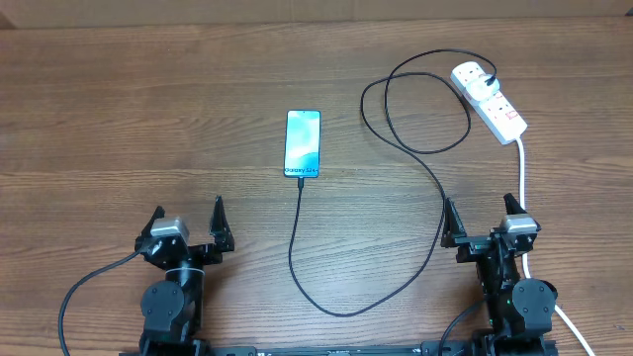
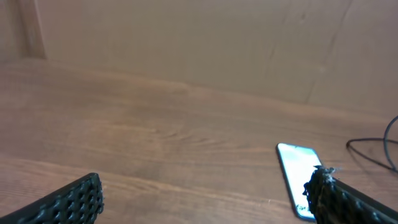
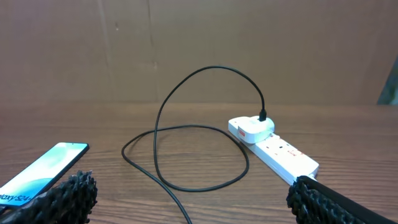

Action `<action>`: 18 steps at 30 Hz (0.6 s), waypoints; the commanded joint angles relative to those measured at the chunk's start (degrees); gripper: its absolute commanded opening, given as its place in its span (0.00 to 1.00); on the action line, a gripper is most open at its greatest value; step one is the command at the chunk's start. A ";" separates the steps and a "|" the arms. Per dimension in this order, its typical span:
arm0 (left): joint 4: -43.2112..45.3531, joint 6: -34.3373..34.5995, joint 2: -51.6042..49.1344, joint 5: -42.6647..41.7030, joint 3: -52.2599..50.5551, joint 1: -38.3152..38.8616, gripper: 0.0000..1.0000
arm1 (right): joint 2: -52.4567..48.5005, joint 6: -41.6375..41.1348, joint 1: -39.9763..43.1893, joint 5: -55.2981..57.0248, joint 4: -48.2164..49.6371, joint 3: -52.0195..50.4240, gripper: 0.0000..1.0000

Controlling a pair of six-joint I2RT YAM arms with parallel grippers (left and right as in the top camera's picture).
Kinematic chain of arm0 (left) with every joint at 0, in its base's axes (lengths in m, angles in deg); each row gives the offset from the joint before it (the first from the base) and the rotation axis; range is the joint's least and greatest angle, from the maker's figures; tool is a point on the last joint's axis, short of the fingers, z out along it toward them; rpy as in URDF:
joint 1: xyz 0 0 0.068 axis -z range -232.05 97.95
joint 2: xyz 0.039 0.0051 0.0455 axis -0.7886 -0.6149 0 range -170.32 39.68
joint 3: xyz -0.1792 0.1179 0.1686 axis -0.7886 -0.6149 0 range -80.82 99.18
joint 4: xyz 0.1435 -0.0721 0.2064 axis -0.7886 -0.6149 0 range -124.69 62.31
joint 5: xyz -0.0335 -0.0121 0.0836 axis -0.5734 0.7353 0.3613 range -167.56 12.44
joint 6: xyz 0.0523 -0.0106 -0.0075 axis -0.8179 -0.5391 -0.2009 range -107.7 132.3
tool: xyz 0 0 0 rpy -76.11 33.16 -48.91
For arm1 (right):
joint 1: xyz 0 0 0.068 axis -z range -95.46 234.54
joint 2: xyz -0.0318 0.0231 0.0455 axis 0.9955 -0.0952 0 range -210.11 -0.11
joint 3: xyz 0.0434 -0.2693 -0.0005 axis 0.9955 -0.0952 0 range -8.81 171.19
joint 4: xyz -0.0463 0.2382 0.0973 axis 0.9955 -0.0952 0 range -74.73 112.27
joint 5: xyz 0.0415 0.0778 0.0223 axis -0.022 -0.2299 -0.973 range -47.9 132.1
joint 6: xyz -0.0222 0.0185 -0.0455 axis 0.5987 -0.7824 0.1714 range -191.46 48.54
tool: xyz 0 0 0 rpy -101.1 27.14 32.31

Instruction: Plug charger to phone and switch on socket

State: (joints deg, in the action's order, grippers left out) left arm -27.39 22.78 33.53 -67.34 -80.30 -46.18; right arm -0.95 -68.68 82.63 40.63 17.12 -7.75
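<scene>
Status: the charger [image 1: 435, 183] tip meets the 6 o'clock end of the phone [image 1: 303, 143], which lies just 12 o'clock of centre. Its white plug sits in the socket [image 1: 499, 111] at 2 o'clock. Plugging appears complete. The red switches [image 1: 508, 115] cannot be read, so I judge switching outstanding. My left gripper [image 1: 188, 208] and right gripper [image 1: 479, 203] stand apart, empty.

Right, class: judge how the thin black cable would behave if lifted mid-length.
Probably floppy: the cable lies in loose loops. Likely light, being so thin. Lifting might drag the phone, whose edge its end reaches.
</scene>
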 commanded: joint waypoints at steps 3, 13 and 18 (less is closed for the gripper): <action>-3.48 -1.70 6.01 -0.37 -0.24 -2.95 1.00 | 0.68 0.09 -0.37 0.31 0.33 -0.59 1.00; -4.11 -6.64 5.97 -2.36 -0.24 -5.86 0.99 | 0.68 0.09 -0.37 0.31 0.33 -0.59 1.00; -4.20 -8.00 5.97 -2.84 -0.24 -5.86 1.00 | 0.68 0.09 -0.37 0.31 0.33 -0.59 1.00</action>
State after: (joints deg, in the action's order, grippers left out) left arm -31.39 17.50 38.78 -69.22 -80.33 -51.74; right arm -0.95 -68.66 82.60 40.63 17.10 -7.75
